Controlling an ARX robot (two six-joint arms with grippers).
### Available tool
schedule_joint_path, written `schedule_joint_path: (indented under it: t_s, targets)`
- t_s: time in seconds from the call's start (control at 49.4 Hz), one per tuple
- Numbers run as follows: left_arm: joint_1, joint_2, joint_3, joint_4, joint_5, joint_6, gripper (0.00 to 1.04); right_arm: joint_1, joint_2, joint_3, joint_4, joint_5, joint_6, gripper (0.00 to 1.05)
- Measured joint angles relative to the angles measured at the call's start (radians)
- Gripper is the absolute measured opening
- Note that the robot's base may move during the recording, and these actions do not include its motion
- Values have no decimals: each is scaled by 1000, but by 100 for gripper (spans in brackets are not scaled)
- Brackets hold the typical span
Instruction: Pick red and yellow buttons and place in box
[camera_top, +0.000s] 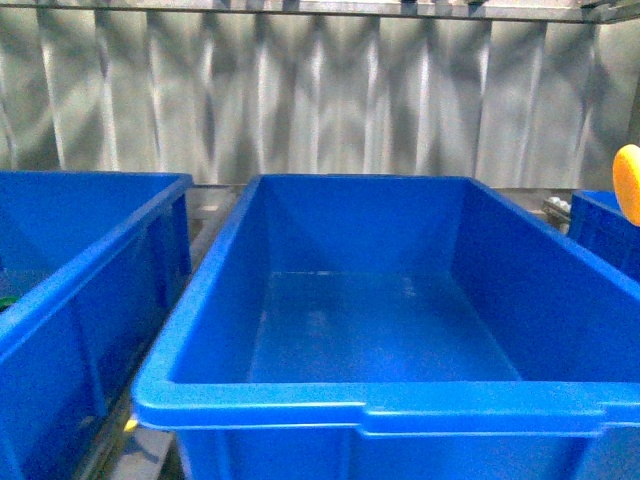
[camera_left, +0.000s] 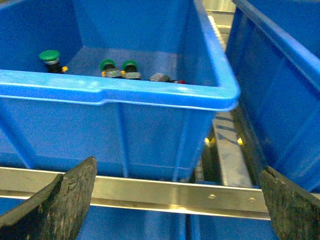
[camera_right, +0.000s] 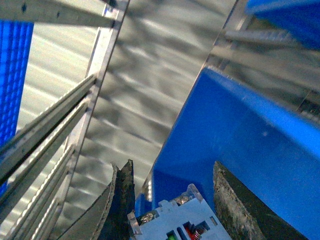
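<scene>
Front view: the box (camera_top: 400, 300), big deep blue crate, is sitting centre and near, floor bare, nothing placed in it yet. A yellow button (camera_top: 629, 183) cap is showing at the far right edge, raised above the rim of the right-hand crate (camera_top: 605, 232), only partly in frame.

Right wrist view: the right hand (camera_right: 170, 200) is closing its dark fingers (camera_right: 122, 200) on either side of a pale switch body (camera_right: 175, 225) with red and green bits; looks clamped on it, and I judge this is the yellow button's body, though the cap isn't visible here. It is hanging beside a blue crate wall.

Left wrist view: the left hand (camera_left: 170, 200) is standing wide apart, holding nothing, hovering near the left crate (camera_left: 120, 95). Inside, green buttons (camera_left: 49, 56) are lying on the floor plus one small item with a red bit (camera_left: 167, 78), possibly the red button; too small to be sure.

Risks: grip seems to be on the body's edge only, so the button could be twisting or slipping out while travelling left to the box. A low carry could be knocking it on the box rim. Left hand could be grabbing a green one by mistake, since they are lying close together.
</scene>
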Motion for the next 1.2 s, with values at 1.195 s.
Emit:
schedule_joint_path:
  t_s: [1.195]
  targets:
    - [2,-1,0,-1,3,0,97,-533,1029,1007,-732,-474,-945,37]
